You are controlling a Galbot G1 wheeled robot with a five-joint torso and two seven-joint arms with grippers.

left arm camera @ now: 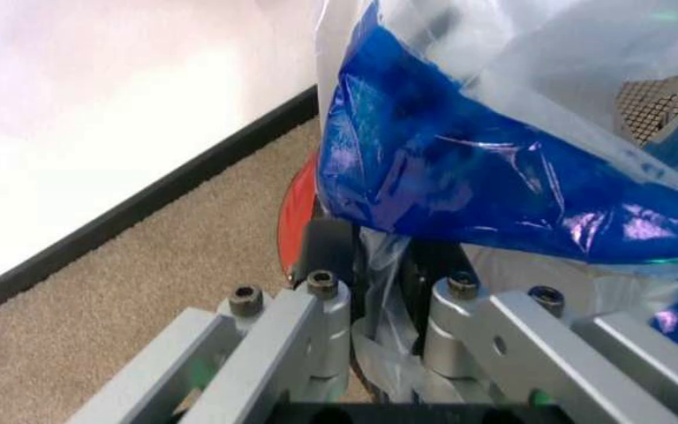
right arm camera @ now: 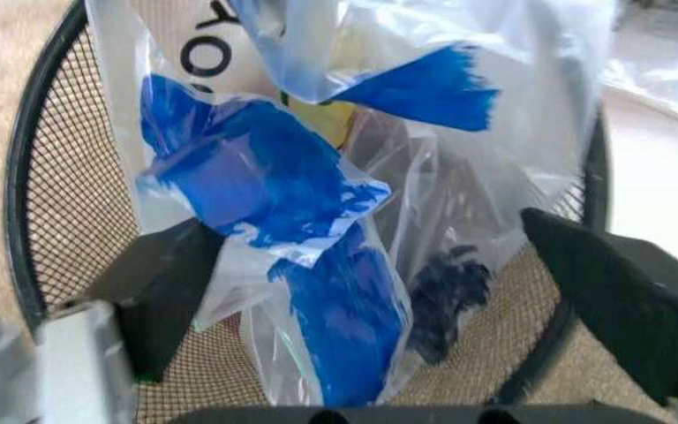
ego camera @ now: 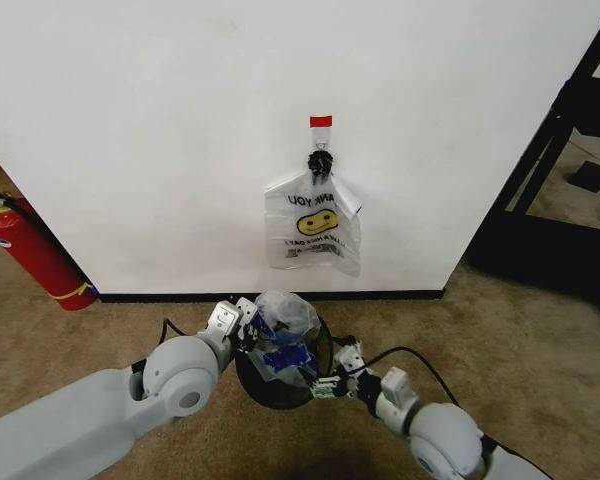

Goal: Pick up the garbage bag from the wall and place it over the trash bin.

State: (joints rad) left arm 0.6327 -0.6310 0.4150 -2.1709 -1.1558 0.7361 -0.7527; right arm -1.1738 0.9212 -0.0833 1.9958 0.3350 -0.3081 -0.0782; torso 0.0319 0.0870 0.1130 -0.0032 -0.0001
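In the head view, the trash bin (ego camera: 280,375) stands on the carpet (ego camera: 520,340) just in front of the wall (ego camera: 180,130) and its black baseboard (ego camera: 180,297). The garbage bag (ego camera: 285,330) sits crumpled in and over the bin's mouth, clear film with blue patches bulging above the rim. The left gripper (ego camera: 242,322) is at the bin's left rim, touching the bag. The right gripper (ego camera: 332,381) is at the bin's right rim, beside the bag. Higher on the wall, a second smiley bag (ego camera: 313,225) hangs from a black knot (ego camera: 320,162) under a red tag (ego camera: 321,121), directly above the bin. A red fire extinguisher (ego camera: 35,255) leans near the wall at the far left.

In the left wrist view, the left gripper (left arm camera: 388,305) has its jaws clenched on a fold of the garbage bag (left arm camera: 469,177), the clear film pinched in the narrow gap between the two metal fingers (left arm camera: 315,318). A blue patch of the bag spreads just above them, the bin's red base (left arm camera: 296,221) shows behind, and the baseboard (left arm camera: 139,208) runs along the wall (left arm camera: 92,115).

In the right wrist view, the right gripper (right arm camera: 363,274) has its jaws released, spread wide with the garbage bag (right arm camera: 280,185) between the two dark pads (right arm camera: 610,291) but not pressed by them. The bag hangs inside the trash bin (right arm camera: 63,194), whose mesh wall curves around it.
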